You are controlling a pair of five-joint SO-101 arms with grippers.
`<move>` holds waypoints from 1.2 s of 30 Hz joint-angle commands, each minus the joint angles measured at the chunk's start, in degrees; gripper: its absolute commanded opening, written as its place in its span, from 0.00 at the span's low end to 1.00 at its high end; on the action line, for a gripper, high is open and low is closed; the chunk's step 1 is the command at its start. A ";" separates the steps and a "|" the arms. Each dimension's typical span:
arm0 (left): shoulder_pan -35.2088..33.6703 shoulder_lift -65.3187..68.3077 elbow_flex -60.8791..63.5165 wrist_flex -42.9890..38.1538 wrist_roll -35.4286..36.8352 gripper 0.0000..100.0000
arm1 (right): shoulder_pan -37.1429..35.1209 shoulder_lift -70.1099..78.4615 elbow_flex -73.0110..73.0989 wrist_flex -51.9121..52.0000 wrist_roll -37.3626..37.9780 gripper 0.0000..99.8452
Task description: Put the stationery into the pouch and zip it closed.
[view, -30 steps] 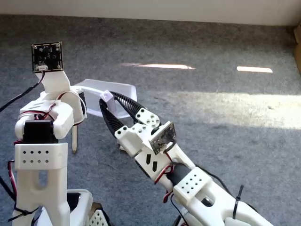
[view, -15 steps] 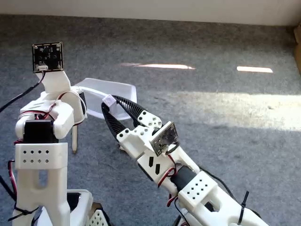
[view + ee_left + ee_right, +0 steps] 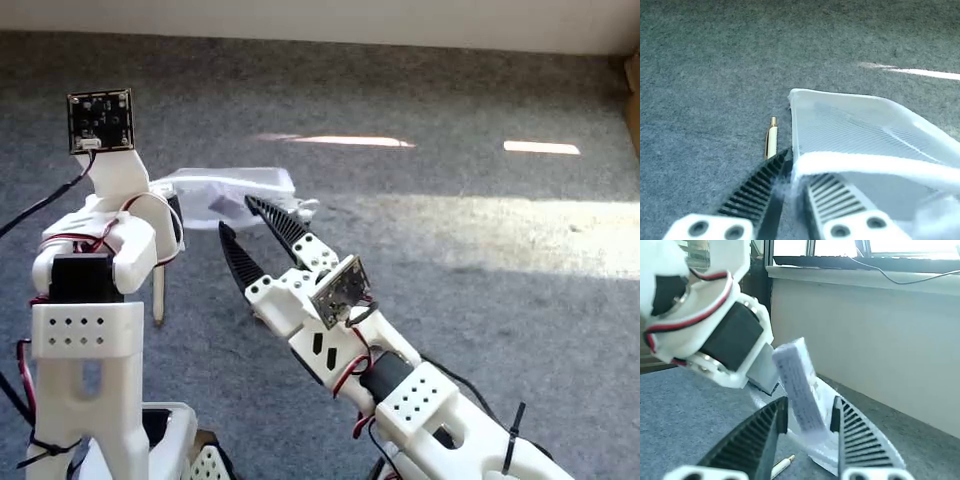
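My left gripper (image 3: pixel 792 167) is shut on the rim of a white mesh pouch (image 3: pixel 855 135), holding it lifted off the carpet. In the high view the pouch (image 3: pixel 240 185) hangs beside the left arm, and a dark patch (image 3: pixel 222 207) shows through its wall. My right gripper (image 3: pixel 236 215) stands open right at the pouch. In the right wrist view a white printed eraser (image 3: pixel 799 387) sits tilted just past the spread fingers of that gripper (image 3: pixel 810 401), against the pouch (image 3: pixel 821 452). A cream pen (image 3: pixel 771 142) lies on the carpet beside the pouch.
Grey carpet covers the whole floor, with sunlit stripes (image 3: pixel 340 141) farther back. The pen (image 3: pixel 158 295) lies partly behind the left arm. Open carpet stretches to the right of both arms.
My right gripper opened and let go of the small white eraser it held at its fingertips. It drew back slightly, and the pouch's mouth sagged and shifted.
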 commanded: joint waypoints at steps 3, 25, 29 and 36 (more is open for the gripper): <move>0.66 -0.04 -1.27 -0.09 -0.35 0.01 | -0.31 0.13 -0.48 0.57 0.88 0.06; 0.66 -0.04 -1.10 -0.09 -0.35 0.01 | 5.23 8.84 -6.20 0.40 -6.77 0.05; 0.66 -0.04 -1.10 -0.18 -0.35 0.01 | 6.20 2.59 -5.93 0.84 -7.56 0.05; 0.66 -0.04 -1.10 -0.18 -0.35 0.01 | 4.26 -1.98 -6.37 7.87 -7.91 0.05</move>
